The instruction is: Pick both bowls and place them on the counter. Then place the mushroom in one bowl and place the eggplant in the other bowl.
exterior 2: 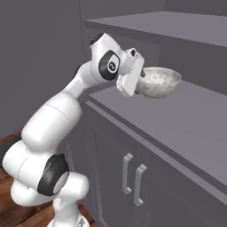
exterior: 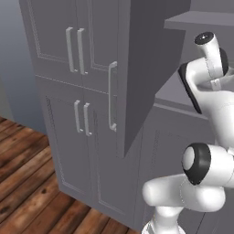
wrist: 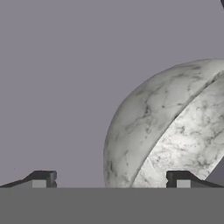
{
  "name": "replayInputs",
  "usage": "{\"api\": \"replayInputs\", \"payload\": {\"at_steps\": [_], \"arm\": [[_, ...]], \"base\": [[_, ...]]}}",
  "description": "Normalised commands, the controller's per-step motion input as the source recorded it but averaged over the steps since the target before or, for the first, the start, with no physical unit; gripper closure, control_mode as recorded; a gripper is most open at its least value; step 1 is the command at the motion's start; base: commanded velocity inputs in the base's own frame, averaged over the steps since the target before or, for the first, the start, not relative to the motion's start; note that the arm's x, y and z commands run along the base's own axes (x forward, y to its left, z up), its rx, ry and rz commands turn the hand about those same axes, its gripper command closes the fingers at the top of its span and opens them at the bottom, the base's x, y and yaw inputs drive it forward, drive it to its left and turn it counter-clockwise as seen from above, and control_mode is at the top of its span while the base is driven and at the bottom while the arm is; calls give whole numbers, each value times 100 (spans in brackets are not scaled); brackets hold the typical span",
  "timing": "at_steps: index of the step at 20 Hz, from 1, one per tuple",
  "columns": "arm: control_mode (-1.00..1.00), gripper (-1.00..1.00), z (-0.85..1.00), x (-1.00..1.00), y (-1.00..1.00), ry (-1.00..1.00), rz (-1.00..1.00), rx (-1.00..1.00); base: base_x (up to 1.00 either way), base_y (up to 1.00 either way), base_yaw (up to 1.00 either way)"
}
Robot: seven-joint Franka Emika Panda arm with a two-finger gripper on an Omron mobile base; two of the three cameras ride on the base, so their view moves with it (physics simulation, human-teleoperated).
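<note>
Left base view: we see the tall cupboard (exterior: 87, 91), one door swung out, arm beside it.

Right base view: the stone bowl (exterior 2: 159, 82) sits upright on the grey shelf (exterior 2: 186, 119), mouth up; no long axis, being round.

Hand view: tool (wrist: 111, 180) released, jaws wide, one straddling the rim; alignment likely post-release.

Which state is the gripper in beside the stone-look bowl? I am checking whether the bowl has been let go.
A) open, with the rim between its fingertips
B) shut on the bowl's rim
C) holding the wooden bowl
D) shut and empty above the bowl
A: in the hand view the gripper has its two dark tips standing wide apart, and the grey-white speckled bowl on the grey shelf rises between them, its rim near the right tip.
</note>
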Motion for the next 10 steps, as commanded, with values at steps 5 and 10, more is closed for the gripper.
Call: {"api": "replayInputs", "payload": {"at_steps": [5,10], "arm": [[-100,-100,-3,65,-19,0,0,1],[-100,-100,-8,27,-32,2,0,0]], "base": [[0,0,0],[0,0,0]]}}
